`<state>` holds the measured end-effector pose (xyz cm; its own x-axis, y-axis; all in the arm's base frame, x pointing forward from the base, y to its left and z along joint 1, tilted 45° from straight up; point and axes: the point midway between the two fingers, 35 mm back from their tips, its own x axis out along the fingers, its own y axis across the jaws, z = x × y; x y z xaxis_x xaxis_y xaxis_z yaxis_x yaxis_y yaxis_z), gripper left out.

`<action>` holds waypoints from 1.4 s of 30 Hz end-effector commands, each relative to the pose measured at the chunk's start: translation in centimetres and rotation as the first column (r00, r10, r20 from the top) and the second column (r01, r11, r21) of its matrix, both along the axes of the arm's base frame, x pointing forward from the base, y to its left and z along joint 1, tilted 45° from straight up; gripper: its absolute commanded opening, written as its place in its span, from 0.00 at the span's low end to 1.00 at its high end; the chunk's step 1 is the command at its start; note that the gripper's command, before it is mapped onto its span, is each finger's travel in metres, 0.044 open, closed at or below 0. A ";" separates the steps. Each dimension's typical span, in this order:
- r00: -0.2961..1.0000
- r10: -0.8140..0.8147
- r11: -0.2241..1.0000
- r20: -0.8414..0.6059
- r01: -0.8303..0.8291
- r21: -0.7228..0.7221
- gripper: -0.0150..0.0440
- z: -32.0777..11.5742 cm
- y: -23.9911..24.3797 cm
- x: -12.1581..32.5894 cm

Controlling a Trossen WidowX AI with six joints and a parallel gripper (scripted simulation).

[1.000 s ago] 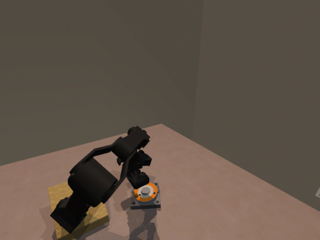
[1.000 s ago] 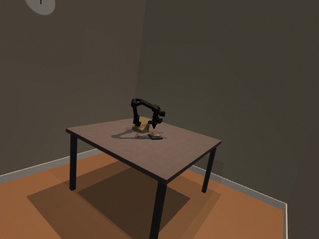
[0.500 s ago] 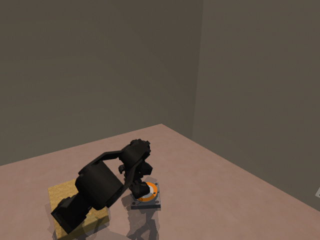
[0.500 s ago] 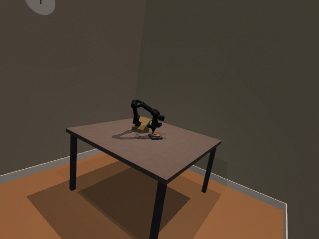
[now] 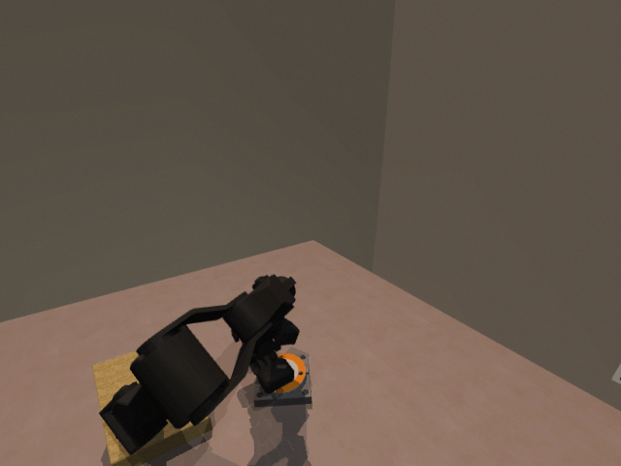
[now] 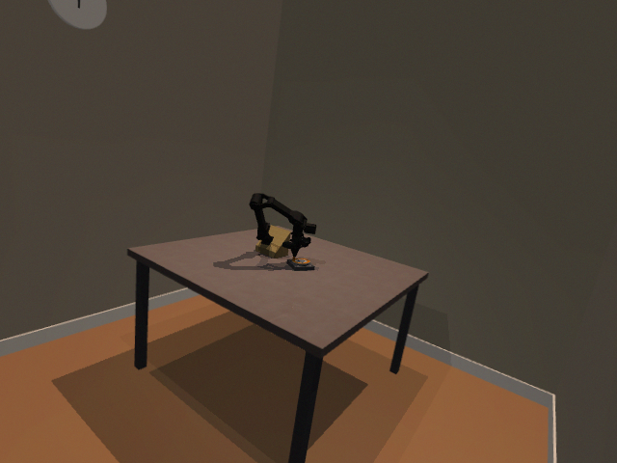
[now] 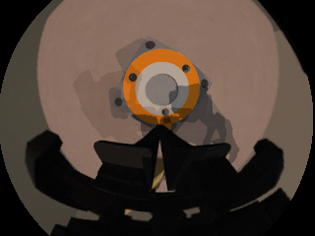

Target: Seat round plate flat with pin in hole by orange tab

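Note:
The round orange and white plate [image 5: 301, 364] [image 6: 304, 261] [image 7: 128, 93] sits around the grey post [image 7: 160, 88] on the dark square base [image 5: 283, 401] [image 6: 302, 267] [image 7: 123, 107]. Its orange tab [image 7: 167, 124] points toward the fingers in the wrist view, in shadow. The hole beside it [image 7: 165, 112] looks greyish; I cannot tell whether the pin is in it. The plate's tilt is too small to judge. My gripper [image 6: 295, 258] [image 7: 159, 127] is shut and empty, its tips low at the tab side. Contact is unclear. In the top view it hides the plate's left part.
A yellow wooden block [image 5: 117, 373] [image 6: 279, 232] stands beside the base, under and around the arm's foot. The arm [image 5: 180, 376] [image 6: 281, 209] arches from there to the plate. The table's edges [image 6: 224, 301] are well away from the base.

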<state>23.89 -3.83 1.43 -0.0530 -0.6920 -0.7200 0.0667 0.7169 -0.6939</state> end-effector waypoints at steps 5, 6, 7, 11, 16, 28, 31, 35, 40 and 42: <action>1.000 -0.003 1.000 -0.013 0.002 -0.010 0.25 0.6 -1.0 -0.3; 1.000 -0.003 1.000 -0.013 0.002 -0.010 0.25 0.7 -1.1 -0.3; 1.000 -0.003 1.000 -0.013 0.002 -0.010 0.25 0.8 -1.1 -0.2; 1.000 -0.003 1.000 -0.013 0.002 -0.010 0.25 1.1 -1.5 0.0; 1.000 -0.003 1.000 -0.012 0.002 -0.010 0.25 1.5 -1.9 0.3; 1.000 -0.003 1.000 -0.012 0.002 -0.011 0.25 2.5 -3.0 1.3; 1.000 -0.003 1.000 -0.012 0.002 -0.011 0.25 2.7 -3.2 1.7; 1.000 -0.003 1.000 -0.012 0.002 -0.011 0.25 3.0 -3.5 2.1; 1.000 -0.003 1.000 -0.011 0.002 -0.012 0.25 3.3 -3.7 2.7; 1.000 -0.003 1.000 -0.011 0.002 -0.012 0.25 3.4 -3.7 2.9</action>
